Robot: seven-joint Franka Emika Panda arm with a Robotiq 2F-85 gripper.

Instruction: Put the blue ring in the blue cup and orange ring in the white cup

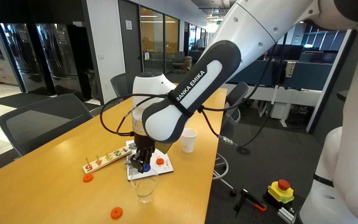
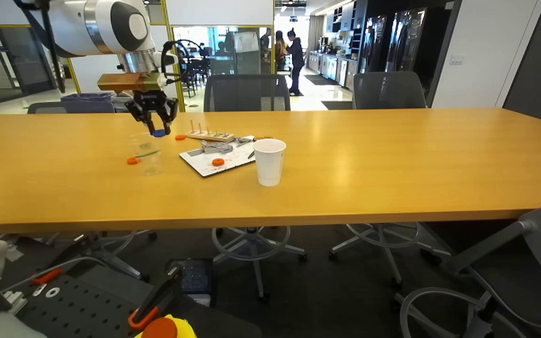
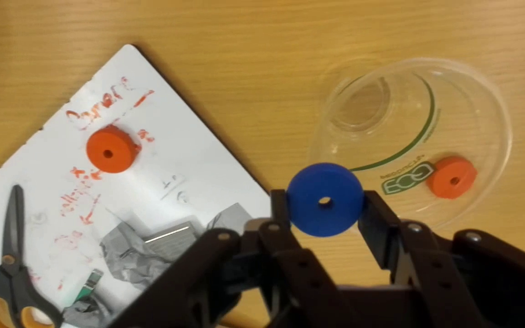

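Your gripper point(image 3: 326, 203) pinches the blue ring point(image 3: 324, 182), with the clear cup point(image 3: 413, 132) centred farther along the table's long edge point(image 2: 345, 218), away from the white cup point(image 2: 269, 164).

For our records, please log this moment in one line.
jaws: closed on blue ring | clear cup: upright, ring not inside | white cup: upright

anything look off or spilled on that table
Nothing looks spilled, but the scribbled-on whiteboard is messy: crumpled grey scraps and scissors lie on it, plus an orange ring that may belong on the numbered peg board.
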